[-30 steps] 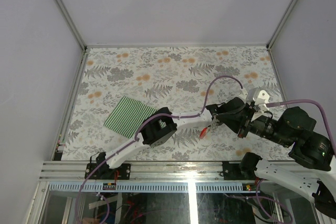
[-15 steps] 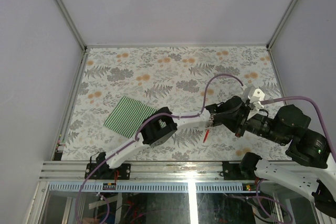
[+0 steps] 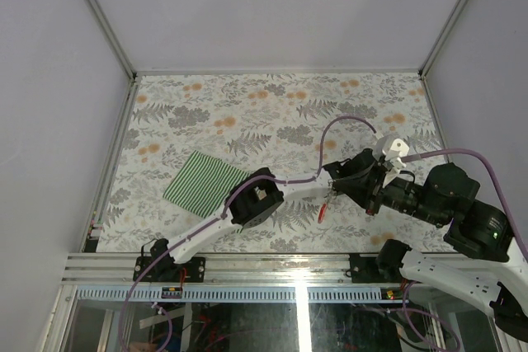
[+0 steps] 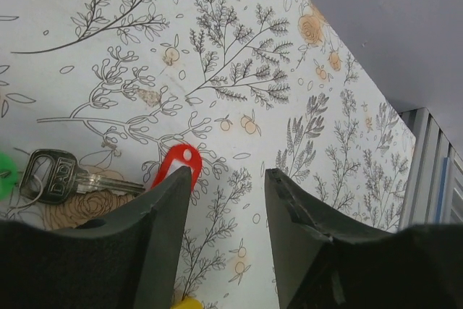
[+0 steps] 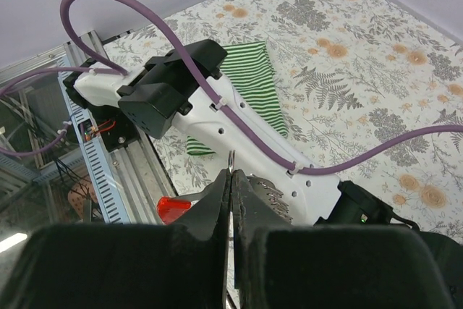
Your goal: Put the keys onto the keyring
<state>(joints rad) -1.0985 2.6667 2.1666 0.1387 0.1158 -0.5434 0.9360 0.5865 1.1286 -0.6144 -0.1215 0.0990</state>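
Observation:
My right gripper (image 5: 231, 179) is shut on the thin grey loop of the keyring (image 5: 231, 158). The loop's edge pokes out above the fingertips and its red tag (image 5: 172, 208) hangs beside them. From above, that red tag (image 3: 322, 213) dangles just below my right gripper's fingertips. My left gripper (image 4: 228, 175) stands open over the patterned table. Beside its left finger (image 4: 155, 215) shows a red tag (image 4: 176, 164), and further left lies a metal key (image 4: 56, 176) with a green piece (image 4: 6, 171). A yellow bit (image 4: 187, 303) peeks out low between the fingers. From above the keys are hidden under the arms.
A green-striped cloth (image 3: 205, 179) lies on the left of the floral table (image 3: 247, 113). The left arm's white link (image 5: 217, 124) and purple cable (image 5: 239, 128) cross right in front of the right gripper. The metal rail (image 3: 264, 265) runs along the near edge.
The right arm has come down a little, carrying the keyring; the red tag hangs slightly lower. The left gripper's opening has stayed the same.

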